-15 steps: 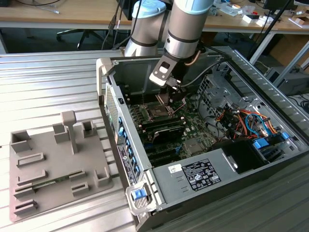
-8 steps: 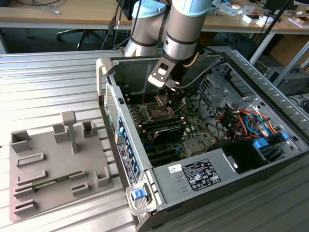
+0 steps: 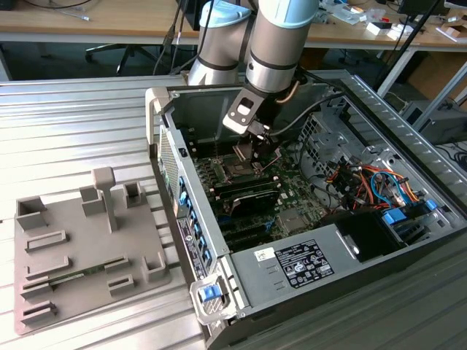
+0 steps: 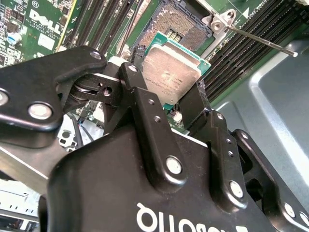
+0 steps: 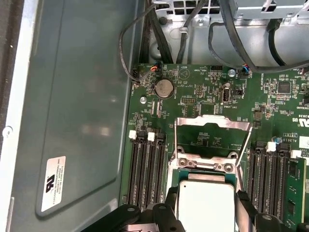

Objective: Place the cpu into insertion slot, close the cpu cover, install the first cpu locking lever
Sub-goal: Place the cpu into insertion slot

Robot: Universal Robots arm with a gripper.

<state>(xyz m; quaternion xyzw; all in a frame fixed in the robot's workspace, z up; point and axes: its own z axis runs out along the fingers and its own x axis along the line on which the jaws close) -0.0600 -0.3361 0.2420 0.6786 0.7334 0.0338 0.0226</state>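
My gripper [image 3: 255, 151] reaches down into an open computer case [image 3: 157, 109], over the green motherboard. It is shut on the cpu [image 4: 175, 71], a thin square chip with a silvery top face, pinched at opposite edges by two black fingers [image 4: 141, 99]. The chip hangs tilted just above the insertion slot [image 4: 179, 23], a dark square socket whose pin field is exposed. In the first wrist view the cpu [image 5: 205, 195] sits between the fingers [image 5: 170, 208], and the cpu cover [image 5: 213, 122] stands swung open beyond it. A thin metal locking lever [image 4: 263, 42] sticks out, unlatched.
Black memory slots [image 5: 145, 169] flank the socket on both sides. A grey case wall [image 5: 72, 121] runs alongside the board. Cables [image 3: 365, 182] and a power supply [image 3: 292, 266] fill the case's near end. A grey fixture plate [image 3: 80, 248] lies at the exterior view's left.
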